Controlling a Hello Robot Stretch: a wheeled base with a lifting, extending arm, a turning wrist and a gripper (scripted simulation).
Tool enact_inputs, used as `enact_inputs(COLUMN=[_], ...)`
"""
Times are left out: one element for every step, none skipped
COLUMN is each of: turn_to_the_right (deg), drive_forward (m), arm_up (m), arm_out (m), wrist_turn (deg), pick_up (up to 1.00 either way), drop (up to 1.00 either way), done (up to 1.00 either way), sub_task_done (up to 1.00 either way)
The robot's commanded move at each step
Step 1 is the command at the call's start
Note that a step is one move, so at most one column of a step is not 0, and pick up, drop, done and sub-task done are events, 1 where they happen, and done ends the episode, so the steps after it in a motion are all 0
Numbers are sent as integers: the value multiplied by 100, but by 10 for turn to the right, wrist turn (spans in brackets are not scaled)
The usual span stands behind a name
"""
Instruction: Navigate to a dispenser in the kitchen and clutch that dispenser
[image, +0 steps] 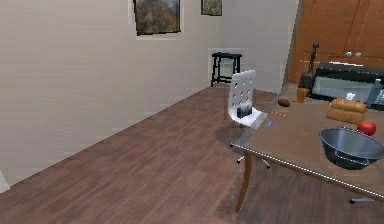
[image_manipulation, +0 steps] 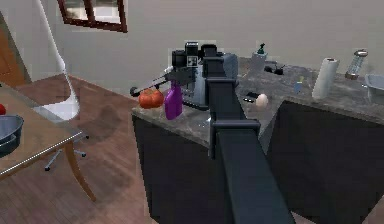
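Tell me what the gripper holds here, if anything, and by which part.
Cannot tell: the gripper sits by a purple bottle and an orange thing on the counter.

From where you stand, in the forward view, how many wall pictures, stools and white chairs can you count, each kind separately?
Wall pictures: 2
Stools: 1
White chairs: 1
Total: 4
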Motion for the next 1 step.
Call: enact_inputs(turn_to_the_right=[0], drive_forward=[0], arm_up=[0], arm_out=[0], wrist_turn=[240], pick_up=[0], drop=[0], done=[0], sub_task_done=[0])
